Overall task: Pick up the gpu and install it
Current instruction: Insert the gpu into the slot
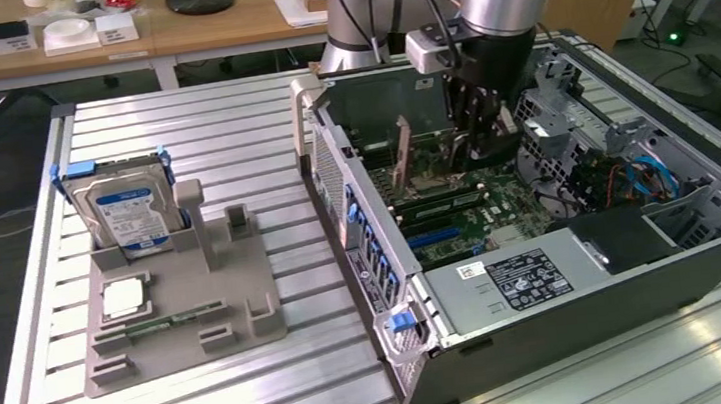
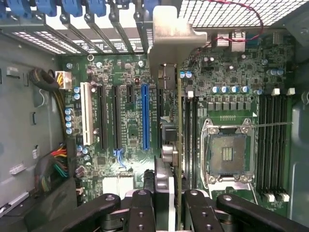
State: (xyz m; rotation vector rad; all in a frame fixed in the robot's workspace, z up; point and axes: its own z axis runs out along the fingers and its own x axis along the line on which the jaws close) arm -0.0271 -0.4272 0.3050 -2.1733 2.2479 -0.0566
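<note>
Tool grips gpu edge-on; bracket faces rear slots.

surface: slotted aluminium table | on it: open computer case, grey parts holder | spacing: apart

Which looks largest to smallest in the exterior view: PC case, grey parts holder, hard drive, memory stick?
1. PC case
2. grey parts holder
3. hard drive
4. memory stick
No close calls here.
</note>
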